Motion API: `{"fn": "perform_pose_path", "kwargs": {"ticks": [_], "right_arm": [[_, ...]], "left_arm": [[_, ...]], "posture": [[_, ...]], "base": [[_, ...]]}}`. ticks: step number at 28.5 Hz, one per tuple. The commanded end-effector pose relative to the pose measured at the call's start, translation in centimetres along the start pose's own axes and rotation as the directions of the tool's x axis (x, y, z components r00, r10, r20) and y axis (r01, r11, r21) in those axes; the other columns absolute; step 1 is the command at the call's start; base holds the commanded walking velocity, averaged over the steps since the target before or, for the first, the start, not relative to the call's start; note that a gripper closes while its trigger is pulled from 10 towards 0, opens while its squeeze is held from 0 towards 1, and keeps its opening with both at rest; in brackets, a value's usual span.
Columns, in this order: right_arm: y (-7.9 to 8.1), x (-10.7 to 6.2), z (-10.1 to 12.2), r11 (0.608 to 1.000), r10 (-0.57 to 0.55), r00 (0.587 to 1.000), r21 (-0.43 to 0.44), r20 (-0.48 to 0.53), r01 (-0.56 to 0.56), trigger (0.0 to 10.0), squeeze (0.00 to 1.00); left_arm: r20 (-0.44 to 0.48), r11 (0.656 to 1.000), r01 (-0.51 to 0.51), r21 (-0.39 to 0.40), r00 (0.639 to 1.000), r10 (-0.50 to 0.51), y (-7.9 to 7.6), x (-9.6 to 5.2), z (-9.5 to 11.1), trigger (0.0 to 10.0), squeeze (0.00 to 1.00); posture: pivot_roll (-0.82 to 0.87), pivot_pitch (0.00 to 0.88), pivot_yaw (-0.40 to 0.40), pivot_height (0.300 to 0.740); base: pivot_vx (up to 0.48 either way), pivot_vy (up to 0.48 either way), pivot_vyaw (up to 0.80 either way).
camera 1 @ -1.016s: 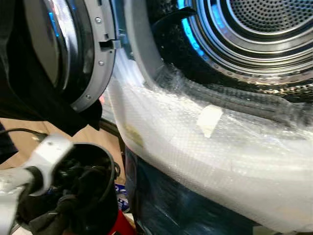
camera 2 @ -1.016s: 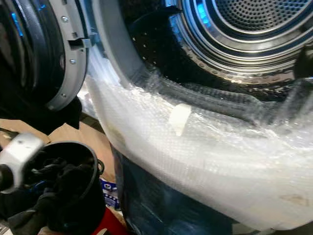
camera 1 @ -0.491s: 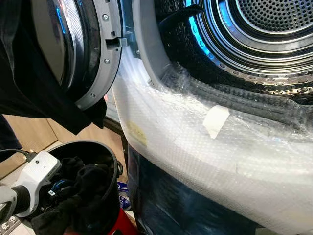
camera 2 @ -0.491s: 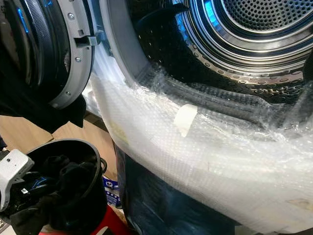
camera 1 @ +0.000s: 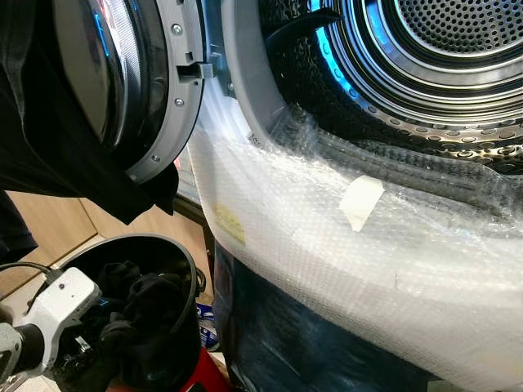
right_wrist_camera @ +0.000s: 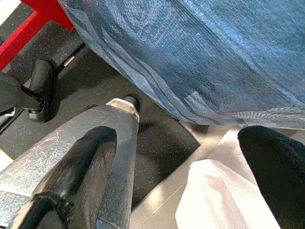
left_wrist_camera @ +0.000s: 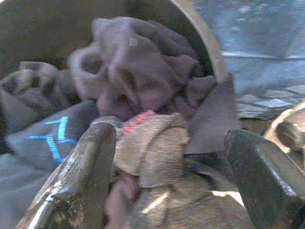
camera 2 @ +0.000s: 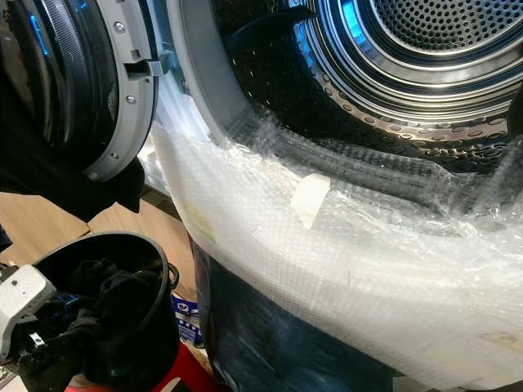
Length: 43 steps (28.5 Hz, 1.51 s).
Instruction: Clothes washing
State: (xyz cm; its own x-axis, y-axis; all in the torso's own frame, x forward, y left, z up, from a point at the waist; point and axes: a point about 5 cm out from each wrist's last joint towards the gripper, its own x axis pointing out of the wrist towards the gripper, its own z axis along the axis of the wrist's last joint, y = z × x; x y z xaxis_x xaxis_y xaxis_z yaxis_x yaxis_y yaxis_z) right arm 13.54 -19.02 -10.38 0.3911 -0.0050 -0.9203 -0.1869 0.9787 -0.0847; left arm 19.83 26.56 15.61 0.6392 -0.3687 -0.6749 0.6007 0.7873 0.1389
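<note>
Beside the open washing machine wrapped in clear bubble film [camera 1: 343, 245], my left claw [left_wrist_camera: 167, 162] reaches into the round black laundry bucket [camera 1: 176, 253], its fingers [left_wrist_camera: 81, 171] spread wide around a bundle of dark crumpled clothes [left_wrist_camera: 143, 90]. My right claw [right_wrist_camera: 190, 162] hangs low with fingers apart, holding nothing. The perforated steel drum [camera 1: 441, 41] gapes above.

One washing machine [camera 1: 343, 269] stands here, with one open round door [camera 1: 122, 90] and one perforated steel drum [camera 1: 441, 57]. One sheet of bubble wrap [camera 1: 327, 245] covers its front, carrying one strip of pale tape [camera 1: 360, 201]. One black bucket [camera 1: 176, 269] sits beside it, holding a pile of dark garments [left_wrist_camera: 143, 90] too tangled to count. Two tools: left tool [left_wrist_camera: 171, 176], right tool [right_wrist_camera: 190, 162].
</note>
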Motion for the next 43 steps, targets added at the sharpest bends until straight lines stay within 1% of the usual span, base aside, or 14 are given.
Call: {"fn": "perform_pose_path", "kwargs": {"ticks": [1, 19, 20, 21, 22, 24, 25, 26, 29, 30, 31, 34, 36, 43], "right_arm": [[0.5, 0.0, -0.9, 1.0, 0.018, 0.999, -0.009, -0.037, -0.019, 10.0, 0.0], [0.6, 0.0, -0.6, 0.999, 0.019, 0.999, -0.034, -0.029, -0.02, 10.0, 0.0], [0.6, 0.0, -0.6, 0.999, 0.019, 0.999, -0.033, -0.029, -0.02, 10.0, 0.0], [0.5, 0.0, -0.6, 0.999, 0.019, 0.999, -0.032, -0.029, -0.02, 10.0, 0.0], [0.5, 0.0, -0.6, 0.999, 0.019, 0.999, -0.031, -0.03, -0.02, 10.0, 0.0], [0.5, 0.0, -0.6, 0.999, 0.018, 0.999, -0.033, -0.031, -0.019, 10.0, 0.0], [0.5, 0.0, -0.6, 0.999, 0.018, 0.999, -0.033, -0.031, -0.019, 10.0, 0.0], [0.5, 0.0, -0.6, 0.999, 0.018, 0.999, -0.037, -0.031, -0.019, 10.0, 0.0], [0.5, 0.0, -0.3, 0.999, 0.018, 1.0, -0.051, -0.016, -0.018, 10.0, 0.0], [0.5, 0.0, -0.3, 0.998, 0.018, 1.0, -0.052, -0.015, -0.018, 10.0, 0.0], [0.5, 0.0, -0.2, 0.998, 0.018, 1.0, -0.052, -0.015, -0.018, 10.0, 0.0], [0.4, 0.0, -0.2, 0.997, 0.011, 1.0, -0.071, -0.02, -0.013, 10.0, 0.0], [0.4, 0.0, -0.2, 0.997, 0.01, 1.0, -0.078, -0.02, -0.011, 10.0, 0.0], [0.4, 0.1, 0.0, 0.997, 0.008, 1.0, -0.082, -0.016, -0.01, 10.0, 0.0]], "left_arm": [[-0.03, 1.0, 0.003, 0.028, 1.0, -0.002, 0.1, -0.2, -0.2, 10.0, 0.0], [-0.017, 1.0, 0.011, -0.007, 1.0, -0.011, -0.6, 1.8, -1.5, 9.3, 0.0], [-0.017, 1.0, 0.011, -0.007, 1.0, -0.011, -0.6, 1.8, -1.5, 3.5, 0.0], [-0.018, 1.0, 0.01, -0.007, 1.0, -0.01, -0.6, 1.8, -1.5, 3.5, 0.0], [-0.027, 1.0, -0.009, 0.003, 1.0, 0.009, -0.4, 1.7, -1.7, 1.2, 0.0], [-0.032, 1.0, -0.028, 0.005, 0.999, 0.028, -0.3, 1.7, -1.8, 4.0, 0.0], [-0.032, 1.0, -0.031, 0.004, 0.999, 0.031, -0.3, 1.7, -1.8, 4.0, 0.0], [-0.02, 1.0, -0.029, -0.001, 0.999, 0.029, -0.4, 1.9, -1.6, 10.0, 0.0], [-0.003, 1.0, -0.03, -0.001, 1.0, 0.03, -0.6, 2.4, -1.1, 10.0, 0.0], [-0.003, 0.999, -0.033, -0.003, 0.999, 0.033, -0.5, 2.4, -1.1, 8.2, 0.0], [-0.004, 0.999, -0.034, -0.005, 0.999, 0.034, -0.5, 2.4, -1.1, 4.6, 0.0], [-0.016, 0.999, -0.041, -0.004, 0.999, 0.041, -0.3, 2.5, -1.3, 1.3, 0.0], [-0.017, 0.999, -0.047, -0.007, 0.999, 0.047, -0.3, 2.5, -1.3, 0.0, 0.0], [-0.014, 1.0, -0.029, -0.006, 0.999, 0.029, -0.8, 2.8, -1.3, 0.0, 0.0]], "posture": [[0.13, 0.051, 0.005, 0.74], [0.13, 0.056, -0.007, 0.74], [0.13, 0.056, -0.009, 0.74], [0.13, 0.056, -0.009, 0.74], [0.13, 0.058, -0.011, 0.74], [0.14, 0.059, -0.013, 0.74], [0.14, 0.059, -0.013, 0.74], [0.14, 0.058, -0.015, 0.74], [0.13, 0.056, -0.015, 0.74], [0.13, 0.056, -0.015, 0.74], [0.13, 0.056, -0.014, 0.74], [0.13, 0.056, -0.015, 0.74], [0.13, 0.057, -0.016, 0.74], [0.13, 0.054, -0.015, 0.74]], "base": [[0.0, 0.0, 0.0], [0.0, 0.0, 0.0], [0.0, 0.0, 0.0], [0.0, 0.0, 0.0], [0.0, 0.0, 0.0], [0.0, 0.0, 0.0], [0.0, 0.0, 0.0], [0.0, 0.0, 0.0], [0.0, 0.0, 0.0], [0.0, 0.0, 0.0], [0.0, 0.0, 0.0], [0.0, 0.0, 0.0], [0.0, 0.0, 0.0], [0.0, 0.0, 0.0]]}}
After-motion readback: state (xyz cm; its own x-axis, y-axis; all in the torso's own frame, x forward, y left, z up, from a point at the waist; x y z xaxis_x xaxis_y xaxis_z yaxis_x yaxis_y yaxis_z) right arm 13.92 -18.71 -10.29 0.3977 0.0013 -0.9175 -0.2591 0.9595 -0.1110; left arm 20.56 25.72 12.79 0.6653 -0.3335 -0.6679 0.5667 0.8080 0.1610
